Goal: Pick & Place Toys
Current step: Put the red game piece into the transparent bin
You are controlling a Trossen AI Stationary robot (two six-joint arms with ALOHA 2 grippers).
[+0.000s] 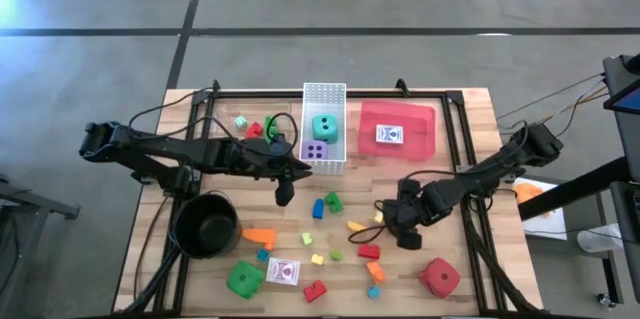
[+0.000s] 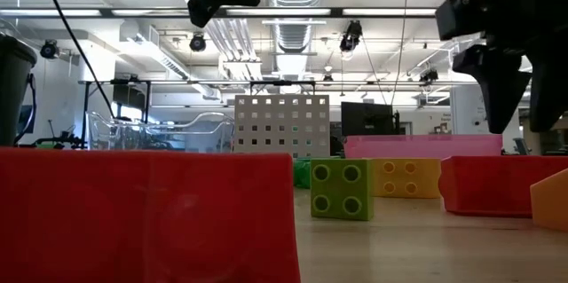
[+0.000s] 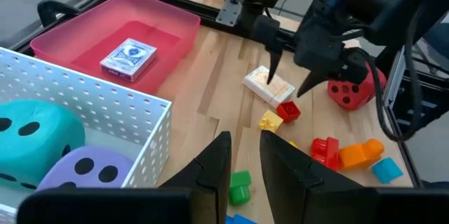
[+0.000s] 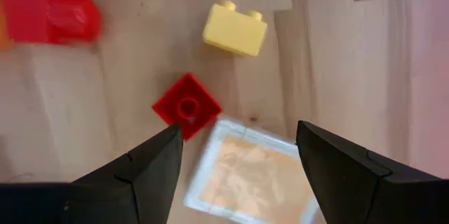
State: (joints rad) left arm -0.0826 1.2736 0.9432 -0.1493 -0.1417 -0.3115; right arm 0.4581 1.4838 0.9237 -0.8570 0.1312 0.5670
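Your right gripper [image 4: 238,155] hangs over the table with its fingers spread wide and nothing between them, and directly below the gap lies a card pack [image 4: 249,175], flat on the wood, tilted a little. Touching that pack's corner, just by one finger, sits a small red brick [image 4: 186,107]; a yellow brick [image 4: 235,29] lies a bit beyond it, apart from both. From your left wrist you see the same spot: the right gripper [image 3: 287,76] points down over the pack [image 3: 269,87], with a red die [image 3: 354,87] near it on the far side. Your left gripper [image 3: 245,161] is nearly closed, the fingers almost meeting and holding nothing, and it hovers just past the end wall of the white basket [image 1: 324,94]. Inside that basket, close beside your left gripper, rest a teal die [image 3: 31,129] and a purple die [image 3: 88,168]. Ahead of it a green brick [image 3: 240,185] lies on the table. The red tray [image 3: 151,17] stands next to the basket with another pack [image 3: 128,58] lying flat in it. A green die [image 1: 244,279] sits near the black pot [image 1: 207,225], well apart from both grippers.
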